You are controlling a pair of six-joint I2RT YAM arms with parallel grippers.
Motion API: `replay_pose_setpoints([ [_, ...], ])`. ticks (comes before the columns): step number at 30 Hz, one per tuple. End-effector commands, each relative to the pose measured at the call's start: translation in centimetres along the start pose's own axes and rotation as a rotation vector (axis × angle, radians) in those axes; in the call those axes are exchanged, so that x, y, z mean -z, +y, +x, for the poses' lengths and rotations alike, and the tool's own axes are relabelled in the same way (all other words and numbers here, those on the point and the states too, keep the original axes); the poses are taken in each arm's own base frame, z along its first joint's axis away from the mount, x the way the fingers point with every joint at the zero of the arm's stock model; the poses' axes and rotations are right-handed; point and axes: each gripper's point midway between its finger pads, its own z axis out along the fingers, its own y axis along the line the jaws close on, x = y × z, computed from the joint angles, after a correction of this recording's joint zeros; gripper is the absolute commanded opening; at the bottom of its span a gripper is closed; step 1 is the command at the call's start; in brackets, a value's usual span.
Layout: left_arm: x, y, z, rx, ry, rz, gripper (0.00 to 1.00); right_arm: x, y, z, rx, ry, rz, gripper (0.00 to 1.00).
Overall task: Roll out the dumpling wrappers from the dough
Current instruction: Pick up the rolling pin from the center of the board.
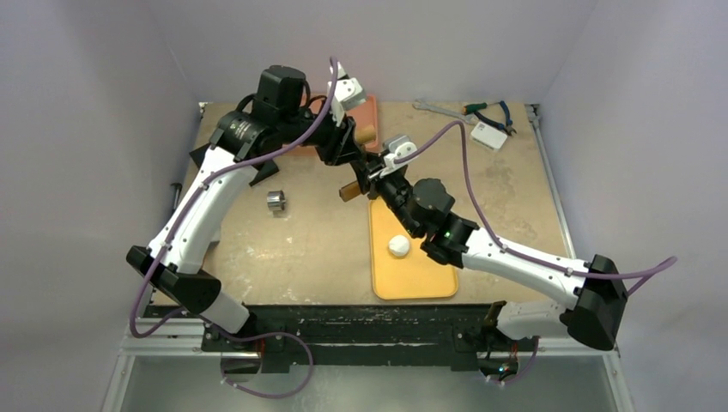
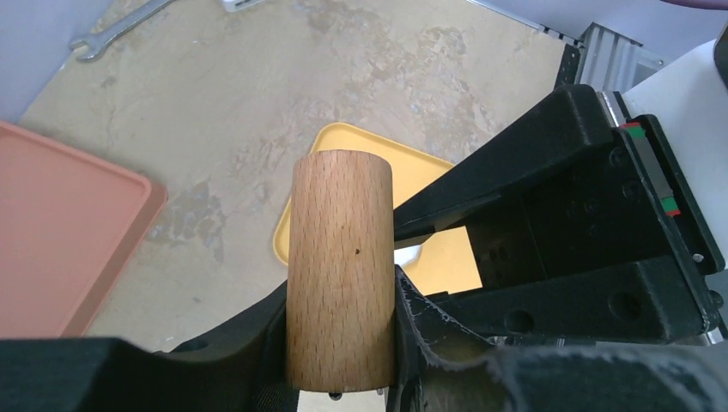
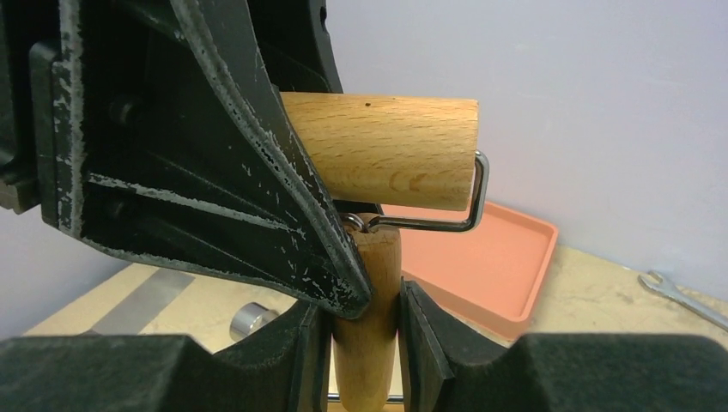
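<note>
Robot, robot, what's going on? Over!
Left fingers clamp wooden roller's handle, right fingers too. White dough lies on yellow tray. Nothing on top of it.

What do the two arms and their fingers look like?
The left arm and right arm have white links with black joints and bases. A purple cable runs along each. The fingers are black and tapered, with scuffed, whitish edges. A small green light shows on the right arm.

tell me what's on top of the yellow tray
A white dough lump sits on the yellow tray, near its middle. The tray's far end is covered by the right arm, whose fingers grip the wooden roller, so anything there cannot be seen.
</note>
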Motion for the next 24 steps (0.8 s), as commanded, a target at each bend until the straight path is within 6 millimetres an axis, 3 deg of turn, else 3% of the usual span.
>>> replay_pose_setpoints([
  [1, 0.2, 0.4, 0.4, -0.030, 0.007, -0.015, 0.00, 0.0, 1.3, -3.1, -0.044, -0.107, -0.061, 0.00],
  [5, -0.4, 0.8, 1.7, -0.045, 0.017, -0.022, 0.00, 0.3, 1.6, -1.7, -0.043, -0.080, -0.088, 0.00],
  [7, -1.1, 1.5, 2.6, -0.075, 0.019, -0.048, 0.00, 0.6, 1.8, 0.0, -0.020, -0.022, -0.107, 0.00],
  [11, -4.2, 1.2, 6.2, -0.120, 0.106, -0.013, 0.00, 1.9, 2.0, 4.7, -0.003, 0.142, -0.132, 0.01],
  [16, -8.2, 0.3, 8.9, -0.156, 0.148, 0.073, 0.00, 4.4, 0.8, 10.3, 0.011, 0.298, -0.105, 0.09],
  [19, -10.4, 0.2, 9.9, -0.164, 0.147, 0.110, 0.00, 6.1, -0.4, 12.1, -0.001, 0.338, -0.075, 0.23],
  [24, -13.6, -1.1, 12.6, -0.177, 0.182, 0.204, 0.00, 7.6, -2.4, 12.4, -0.025, 0.342, -0.048, 0.52],
])
